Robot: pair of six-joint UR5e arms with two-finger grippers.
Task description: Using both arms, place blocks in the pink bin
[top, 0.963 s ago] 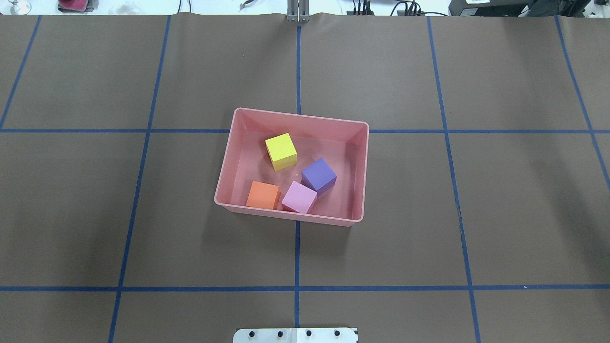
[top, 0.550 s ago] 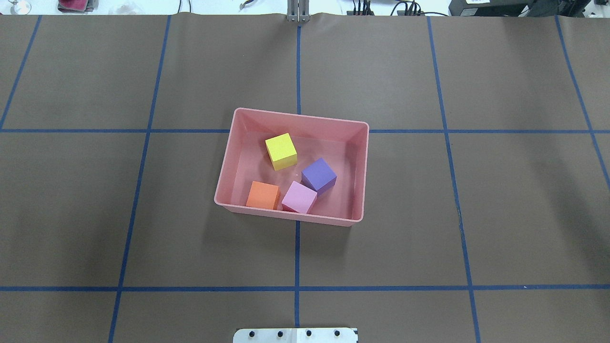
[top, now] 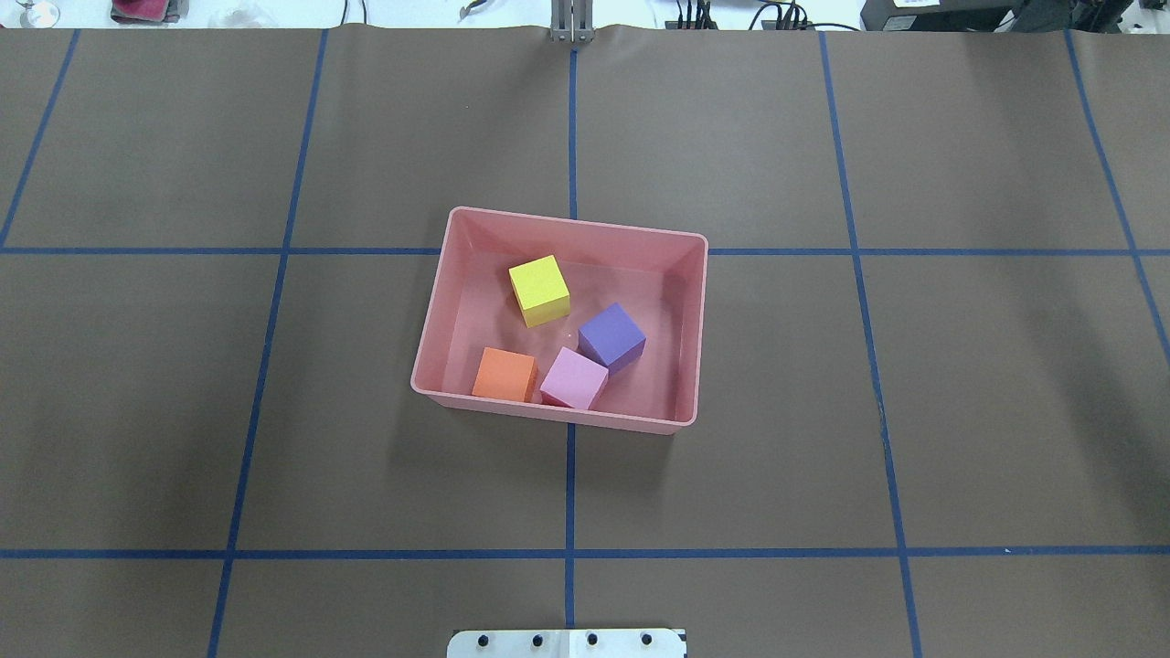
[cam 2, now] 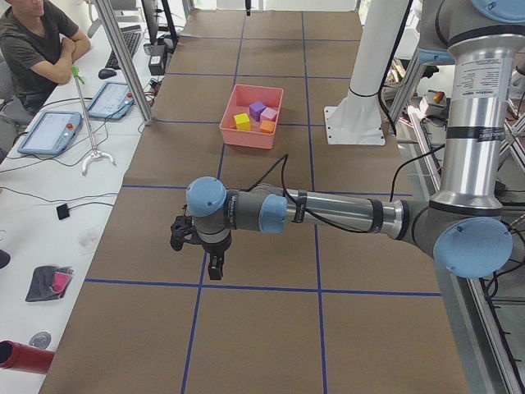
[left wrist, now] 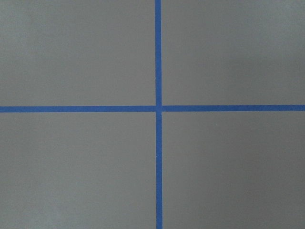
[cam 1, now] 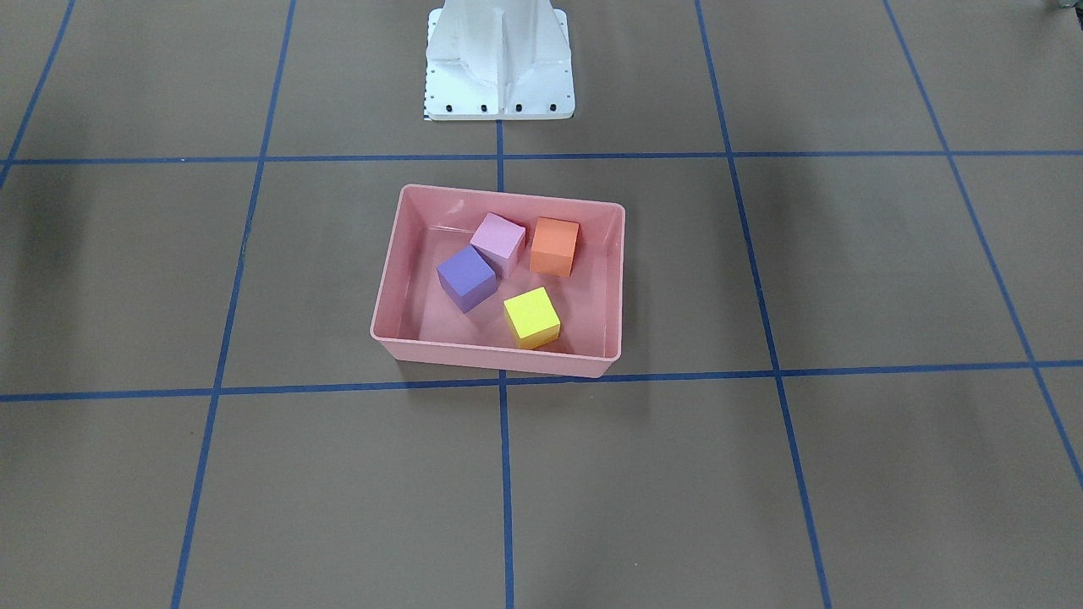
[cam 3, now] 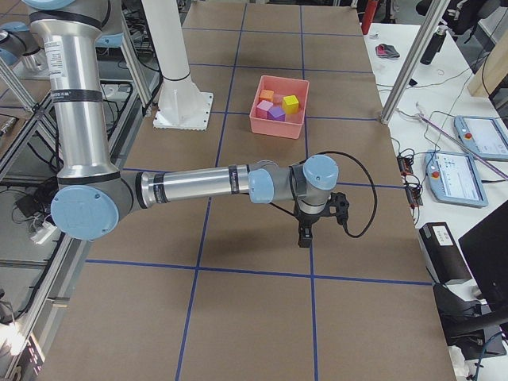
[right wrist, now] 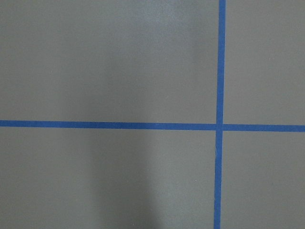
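The pink bin [top: 696, 329] sits at the middle of the table and holds all four blocks: yellow [top: 539, 289], purple [top: 611, 336], orange [top: 504, 374] and light pink [top: 574, 377]. The front-facing view shows the same bin [cam 1: 387, 279] and blocks. Neither arm shows in the overhead or front-facing views. My left gripper [cam 2: 215, 267] hangs over bare table far from the bin, seen only in the exterior left view. My right gripper [cam 3: 305, 236] hangs likewise, seen clearly only in the exterior right view. I cannot tell whether either is open or shut. Both wrist views show only table and blue tape.
The white pedestal base [cam 1: 499, 59] stands behind the bin. Blue tape lines [top: 570, 493] grid the brown table. A seated operator [cam 2: 33, 41] and tablets [cam 2: 51, 131] are at a side table beyond my left arm.
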